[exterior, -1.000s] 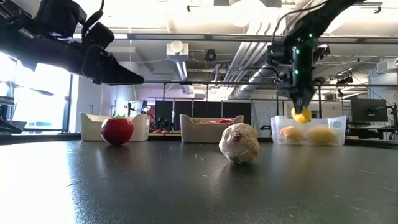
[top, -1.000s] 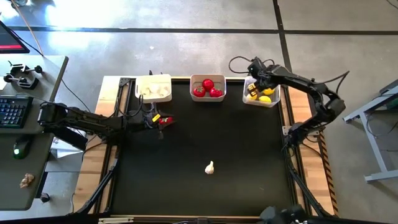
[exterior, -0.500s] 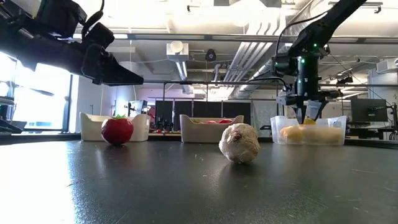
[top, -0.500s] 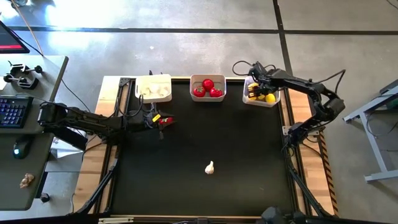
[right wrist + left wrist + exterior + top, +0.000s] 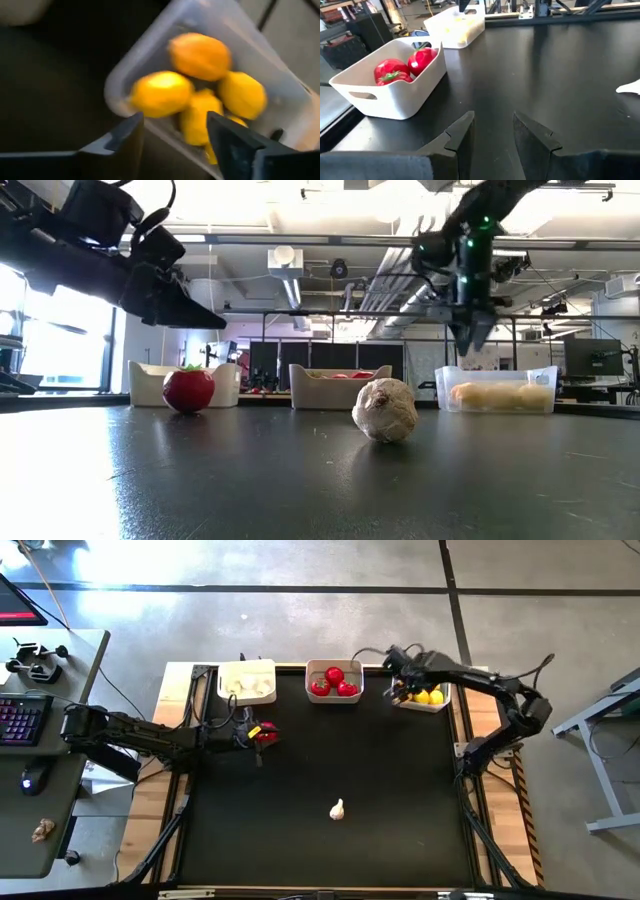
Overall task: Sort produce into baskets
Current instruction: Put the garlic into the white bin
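A: White garlic bulb (image 5: 337, 808) lies alone nearest the table's front edge, well apart from both arms. Anything hidden?

B: In the high view the left gripper (image 5: 252, 732) covers most of a red tomato (image 5: 189, 389) on the mat; whether its fingers touch it, I cannot tell.

A: Farther back?

B: 3 bins: white with garlic (image 5: 247, 682), greyish-white with tomatoes (image 5: 334, 681), clear one (image 5: 424, 696) with 5 lemons (image 5: 161, 93). The right gripper (image 5: 397, 689) hangs just beside that bin's near corner, fingers apart, holding nothing.
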